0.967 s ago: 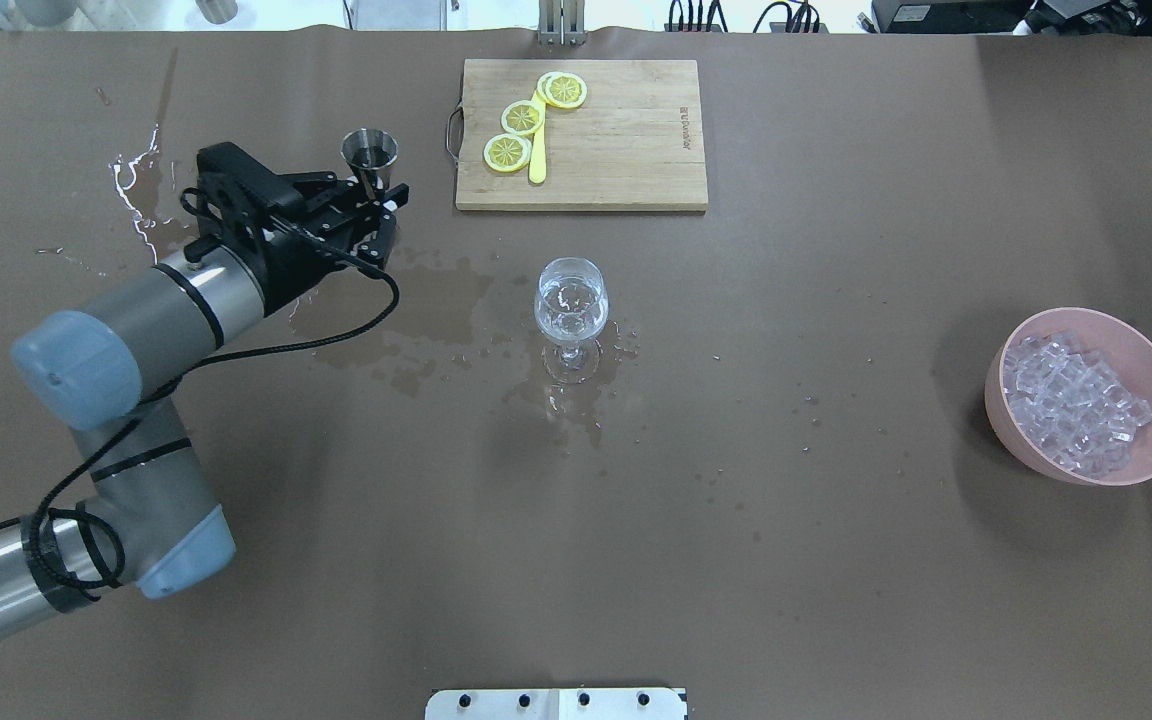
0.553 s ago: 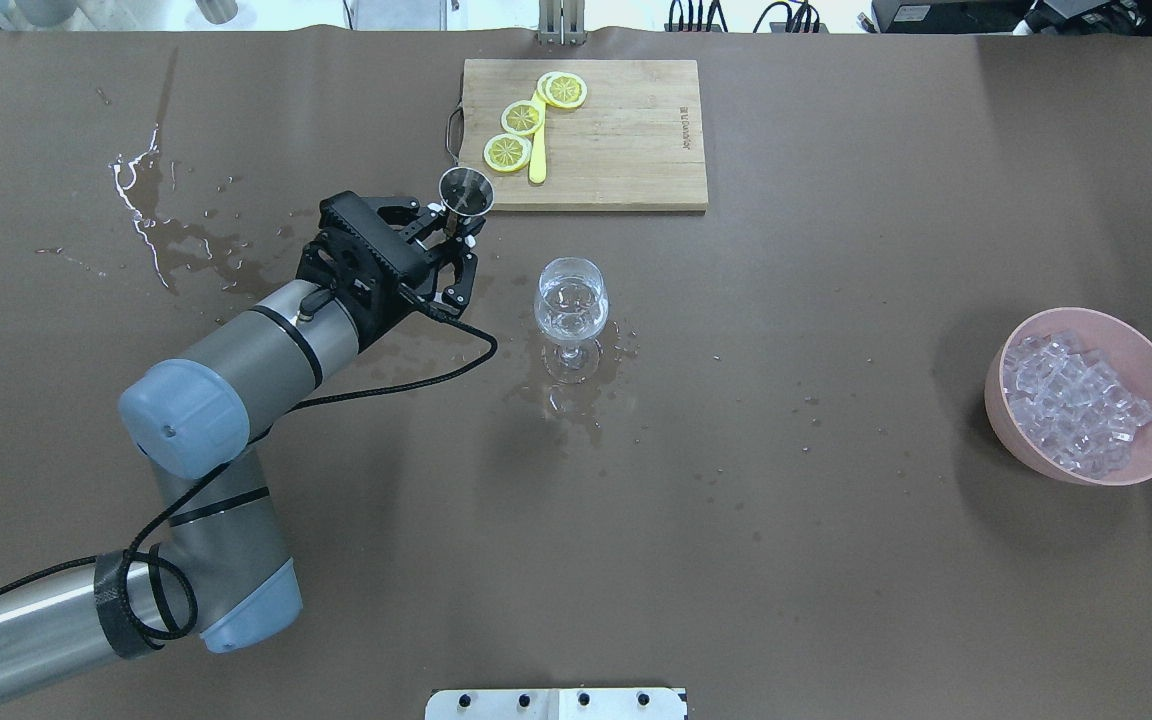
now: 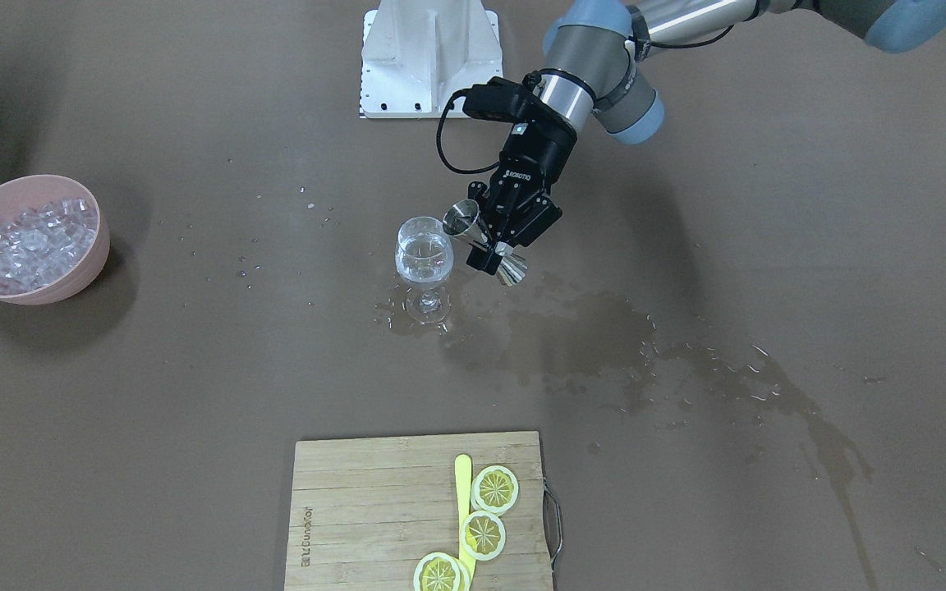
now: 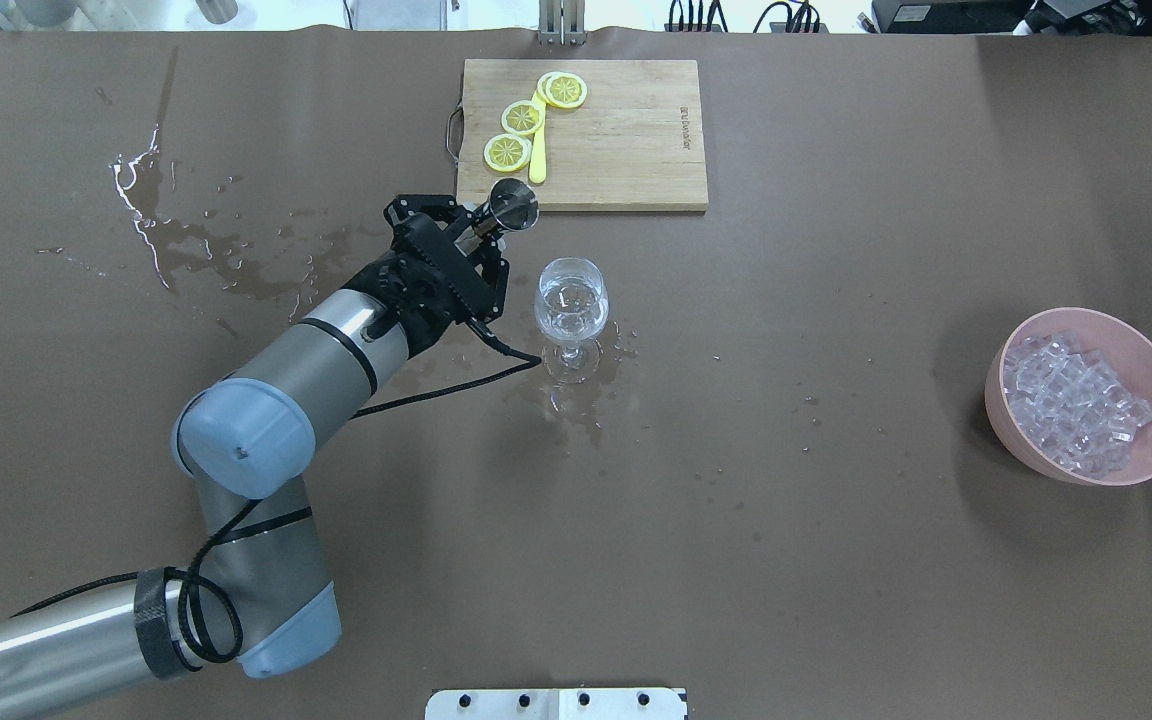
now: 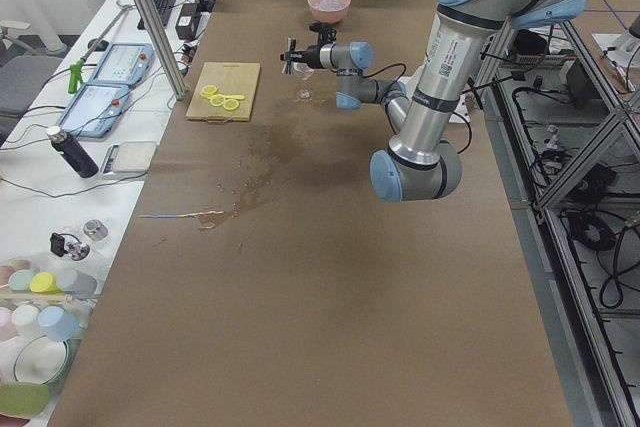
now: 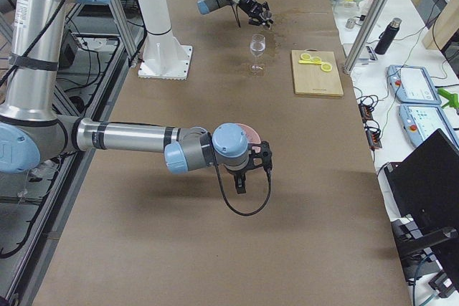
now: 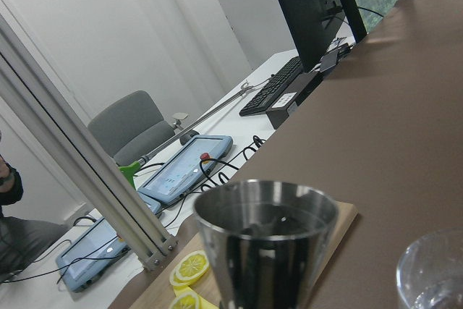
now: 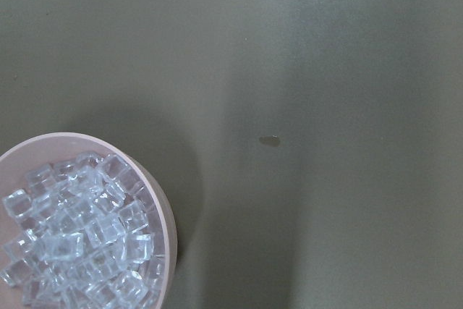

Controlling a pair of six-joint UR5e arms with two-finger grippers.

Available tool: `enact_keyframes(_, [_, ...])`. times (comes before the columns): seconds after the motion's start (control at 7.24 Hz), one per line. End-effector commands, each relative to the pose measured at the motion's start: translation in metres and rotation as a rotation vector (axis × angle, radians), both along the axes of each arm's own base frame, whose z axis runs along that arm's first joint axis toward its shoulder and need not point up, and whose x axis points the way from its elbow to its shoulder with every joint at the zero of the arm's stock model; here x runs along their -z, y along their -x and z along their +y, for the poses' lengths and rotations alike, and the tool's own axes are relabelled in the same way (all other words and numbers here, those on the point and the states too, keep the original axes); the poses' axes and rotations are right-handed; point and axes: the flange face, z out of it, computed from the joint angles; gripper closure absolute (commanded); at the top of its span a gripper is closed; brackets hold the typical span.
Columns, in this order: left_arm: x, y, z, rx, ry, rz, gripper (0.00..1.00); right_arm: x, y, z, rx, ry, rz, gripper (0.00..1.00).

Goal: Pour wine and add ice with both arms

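Presently the left gripper [image 3: 496, 246] is closed on the jigger [image 3: 462, 220] at its waist, tilted beside the glass [image 3: 424, 223], which holds some wine [image 3: 424, 256]; the steel is likely slick when wet, the glass fragile; ice [image 3: 34, 242] lies in the bowl [image 3: 58, 287]; the right gripper [image 6: 240, 185] cannot be judged open or closed.

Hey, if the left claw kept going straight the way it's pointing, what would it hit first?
Probably the cutting board with the lemon slices. The left claw, holding the jigger, points there, though it may pass above; height is unclear.
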Motion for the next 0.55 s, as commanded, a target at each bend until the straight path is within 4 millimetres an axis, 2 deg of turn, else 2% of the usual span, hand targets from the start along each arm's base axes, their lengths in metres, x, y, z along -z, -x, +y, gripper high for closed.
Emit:
enact_keyframes(0.0, [0.0055, -0.0110, 0.0124, 0.039, -0.033, -0.084, 1.00, -0.0012, 0.0000, -0.0020, -0.003, 0.006, 0.001, 0.00])
enact_keyframes(0.41, [0.0014, -0.0165, 0.0129, 0.063, -0.083, -0.248, 1.00, -0.0023, 0.0002, -0.0038, -0.002, 0.008, 0.000, 0.00])
